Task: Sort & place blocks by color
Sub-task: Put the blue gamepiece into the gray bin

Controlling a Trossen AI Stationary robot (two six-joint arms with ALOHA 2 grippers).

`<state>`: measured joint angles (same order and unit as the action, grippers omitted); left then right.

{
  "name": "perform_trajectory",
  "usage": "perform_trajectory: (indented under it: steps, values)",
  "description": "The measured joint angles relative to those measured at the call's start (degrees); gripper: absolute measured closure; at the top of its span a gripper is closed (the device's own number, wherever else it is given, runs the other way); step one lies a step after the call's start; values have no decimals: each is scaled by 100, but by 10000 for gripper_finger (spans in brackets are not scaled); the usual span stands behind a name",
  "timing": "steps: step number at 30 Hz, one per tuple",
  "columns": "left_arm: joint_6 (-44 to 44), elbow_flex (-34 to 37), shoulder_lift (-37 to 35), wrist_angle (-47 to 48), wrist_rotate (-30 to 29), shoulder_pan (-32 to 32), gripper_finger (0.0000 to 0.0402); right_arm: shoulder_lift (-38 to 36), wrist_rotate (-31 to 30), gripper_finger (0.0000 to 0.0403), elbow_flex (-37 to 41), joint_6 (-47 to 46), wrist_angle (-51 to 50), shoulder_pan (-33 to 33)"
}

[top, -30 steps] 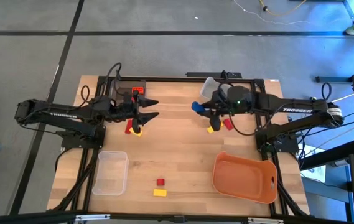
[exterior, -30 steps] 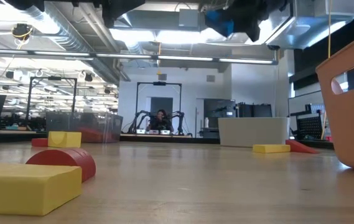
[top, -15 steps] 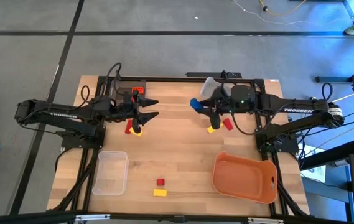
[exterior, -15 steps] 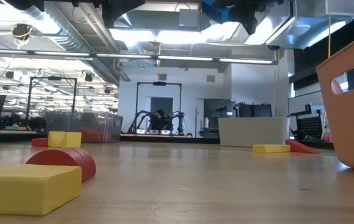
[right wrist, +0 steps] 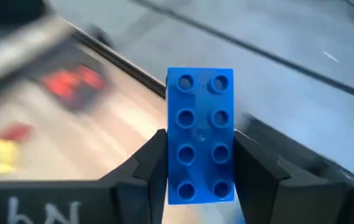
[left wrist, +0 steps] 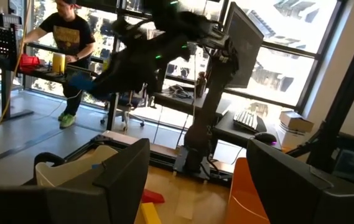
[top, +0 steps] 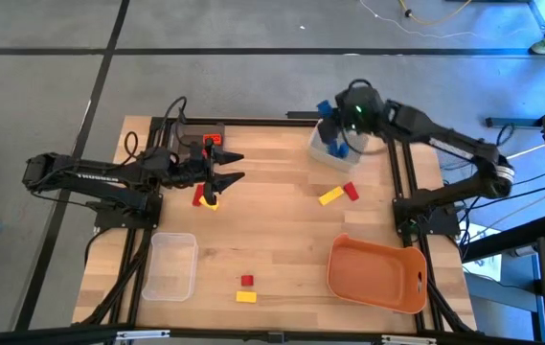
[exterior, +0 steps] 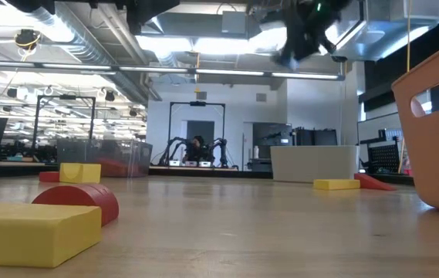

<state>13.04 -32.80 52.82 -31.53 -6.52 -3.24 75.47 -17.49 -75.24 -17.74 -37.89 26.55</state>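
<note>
My right gripper (top: 329,117) is shut on a blue block (right wrist: 200,134), high over the table's far edge, just beyond a pale bin (top: 322,153). That bin has another blue block (top: 337,148) inside. A yellow block (top: 329,196) and a red block (top: 351,192) lie on the table near the bin. My left gripper (top: 238,167) hovers open at the far left, beside a red and yellow pair of blocks (top: 203,197). Another red block (top: 246,280) and yellow block (top: 245,297) rest near the front edge. My right gripper pinches the blue block by its two long sides (right wrist: 172,163) between its two fingers (right wrist: 152,163), toward one end of the block. The studded face is turned to the wrist camera. The block is lifted clear of the table and the bin.
An orange tray (top: 377,276) stands at the near right and a clear bin (top: 171,266) at the near left. A dark box (top: 203,139) sits at the far left. A person (left wrist: 65,37) stands at a desk in the room beyond the table.
My right gripper has swung from over the yellow and red blocks toward the table's far edge, turning as it went. The blue block has gone with it and is now above the far side of the pale bin.
</note>
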Motion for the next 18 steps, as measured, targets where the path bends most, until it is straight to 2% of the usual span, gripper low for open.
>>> perform_trajectory:
  steps: [2,6,12,18]
  values:
    - [-3,0,0,0,0,0,141,298,89,265,-75,0,-397,374]
    - [0,0,0,0,0,-1,141,912,751,265,129,-278,-715,882]
    - [-2,0,0,-4,0,-1,141,1725,869,265,585,-759,-562,994]
    - [0,0,0,-4,0,0,141,2322,861,265,619,-1057,-282,996]
